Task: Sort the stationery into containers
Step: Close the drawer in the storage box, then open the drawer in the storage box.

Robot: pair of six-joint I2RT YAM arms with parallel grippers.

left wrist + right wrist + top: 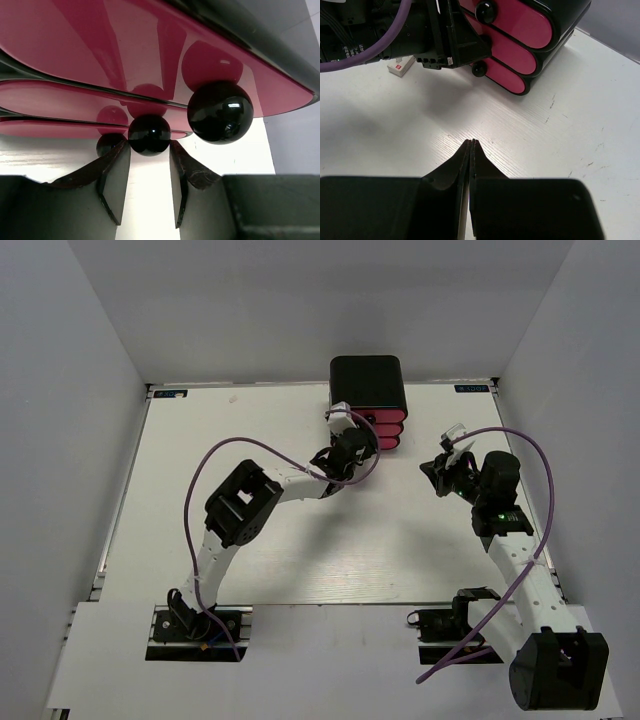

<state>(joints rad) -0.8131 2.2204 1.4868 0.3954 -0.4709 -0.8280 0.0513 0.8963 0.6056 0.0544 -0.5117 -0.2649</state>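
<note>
The black cabinet (pixel 366 375) stands at the back of the table with three pink drawers (pixel 520 25), all pushed in. My left gripper (pixel 365 440) is at the drawer fronts. In the left wrist view its fingertips (pixel 149 145) close on either side of the middle drawer's black knob (pixel 149 135), between the top knob (pixel 220 112) and the bottom knob (pixel 110 144). My right gripper (pixel 471 141) is shut and empty, above bare table to the right of the cabinet (pixel 440 468). A small white eraser block (pixel 401 66) lies on the table beyond the left gripper. The markers and pens are out of view.
White walls stand round the table on three sides. A purple cable (pixel 200 475) loops over each arm. The left arm's wrist (pixel 420 30) fills the space in front of the drawers.
</note>
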